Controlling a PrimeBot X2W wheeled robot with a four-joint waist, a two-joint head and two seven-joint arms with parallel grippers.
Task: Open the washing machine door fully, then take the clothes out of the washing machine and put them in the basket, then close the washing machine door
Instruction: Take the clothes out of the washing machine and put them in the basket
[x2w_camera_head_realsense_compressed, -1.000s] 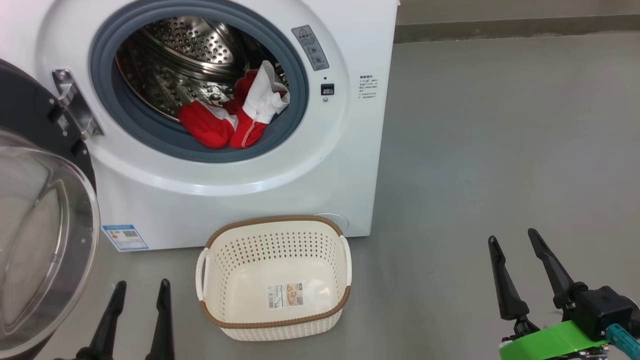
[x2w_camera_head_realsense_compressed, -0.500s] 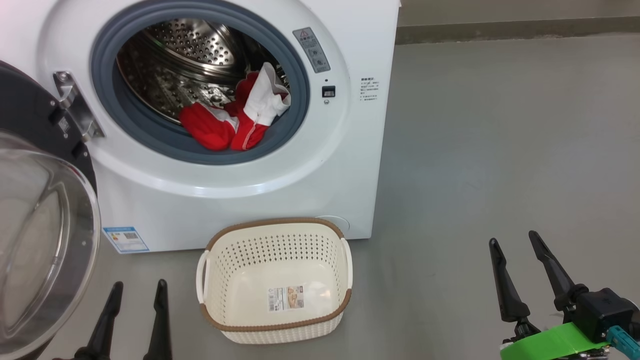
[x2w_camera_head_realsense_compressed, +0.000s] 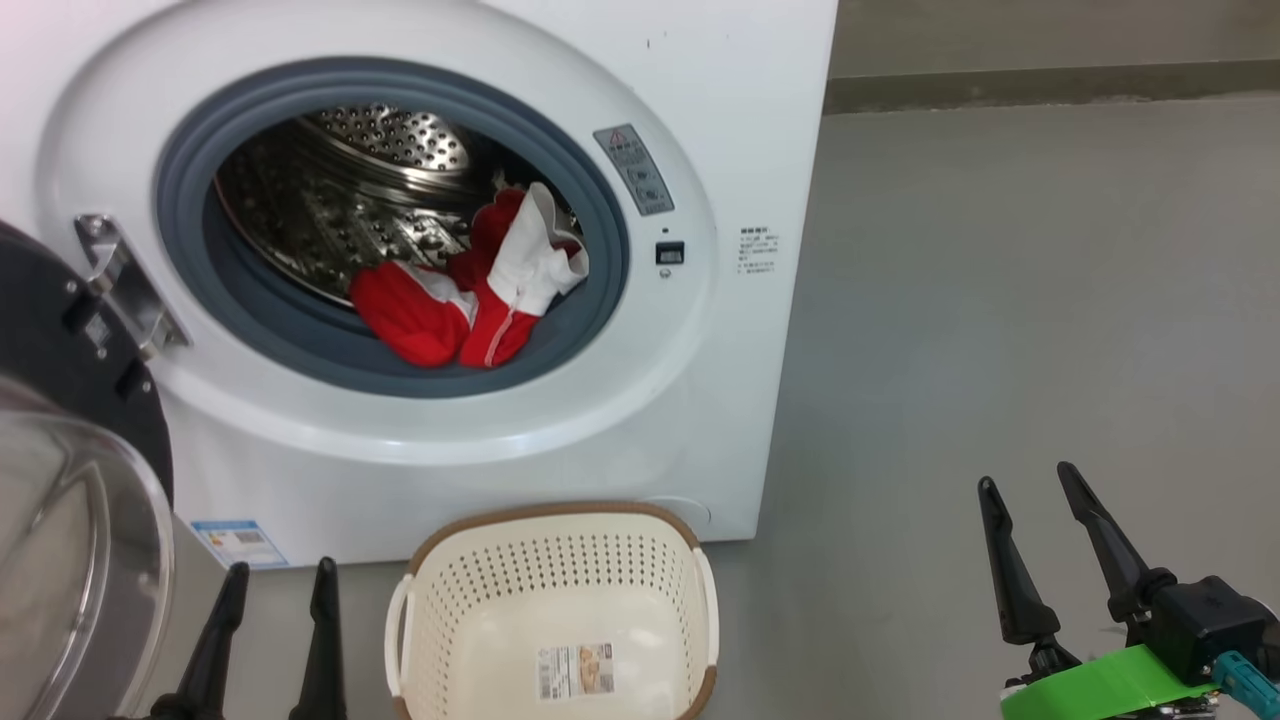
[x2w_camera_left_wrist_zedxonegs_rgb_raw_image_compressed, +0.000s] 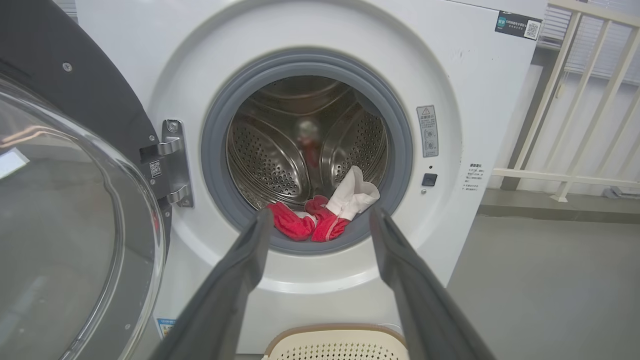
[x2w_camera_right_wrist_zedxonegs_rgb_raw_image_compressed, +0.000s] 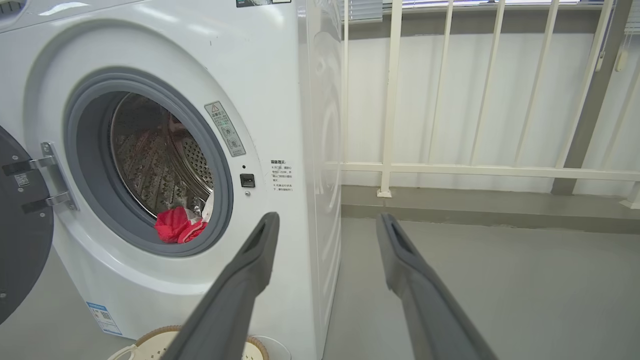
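Head camera moved forward with me: washing machine (x2w_camera_head_realsense_compressed: 700, 150) and basket (x2w_camera_head_realsense_compressed: 545, 512) now sit lower. The door (x2w_camera_head_realsense_compressed: 50, 330) hangs open leftward; clothes (x2w_camera_head_realsense_compressed: 470, 300) lie crosswise at the drum (x2w_camera_head_realsense_compressed: 330, 210) lip, white end up-right. Empty, spread wide: left gripper (x2w_camera_head_realsense_compressed: 281, 566), right gripper (x2w_camera_head_realsense_compressed: 1027, 476).

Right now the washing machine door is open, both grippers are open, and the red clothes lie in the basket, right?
No. The head view shows the red clothes in the washing machine's drum, not the cream basket. The rest holds.

I see shiny steel drum (x2w_camera_head_realsense_compressed: 320, 220), matt rubber seal (x2w_camera_head_realsense_compressed: 300, 352), soft cloth clothes (x2w_camera_head_realsense_compressed: 410, 315), glossy white washer (x2w_camera_head_realsense_compressed: 740, 420), smooth clear glass in door (x2w_camera_head_realsense_compressed: 60, 560), matt perforated plastic basket (x2w_camera_head_realsense_compressed: 560, 572).
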